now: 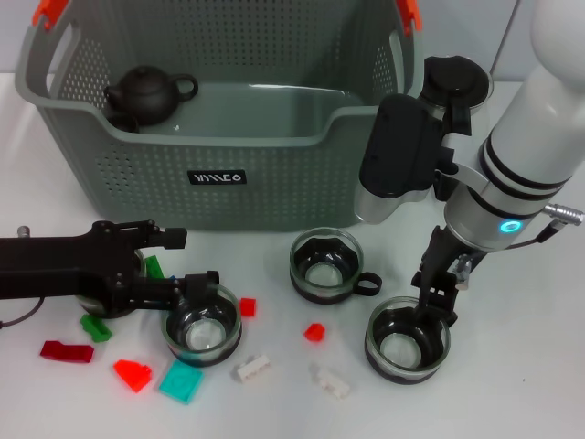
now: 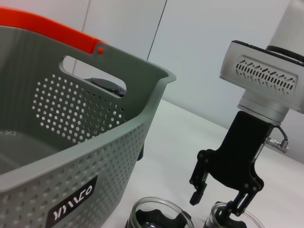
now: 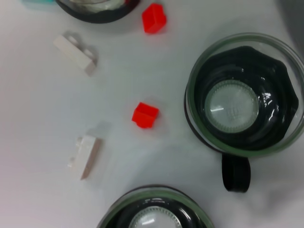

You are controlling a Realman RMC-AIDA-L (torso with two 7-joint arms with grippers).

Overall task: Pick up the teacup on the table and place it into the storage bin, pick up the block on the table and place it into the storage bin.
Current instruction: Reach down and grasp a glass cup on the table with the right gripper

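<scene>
A: Status? We see three teacups on the table, none inside the storage bin (image 1: 137,174).

B: Right gripper (image 1: 437,303) spread astride the rightmost teacup (image 1: 408,341) rim; left gripper (image 1: 203,291) open above another teacup (image 1: 202,326). Blocks untouched.

We count three glass teacups on the table: one near the front edge at the left (image 1: 202,326), one in the middle (image 1: 324,265) and one at the right (image 1: 408,340). A round shape under the left arm is too hidden to tell.

We count nine small blocks: four red blocks (image 1: 66,350) (image 1: 132,373) (image 1: 247,306) (image 1: 314,331), two green blocks (image 1: 95,327) (image 1: 154,267), two white blocks (image 1: 251,368) (image 1: 329,380) and one teal block (image 1: 181,380).

There is one grey storage bin (image 1: 265,155) by the far edge, with two orange clips (image 1: 50,11) (image 1: 410,13) and one dark teapot (image 1: 146,94) inside. One glass pitcher (image 1: 454,87) stands beside it.

There are two grippers: the left gripper (image 1: 203,291) and the right gripper (image 1: 437,306).
</scene>
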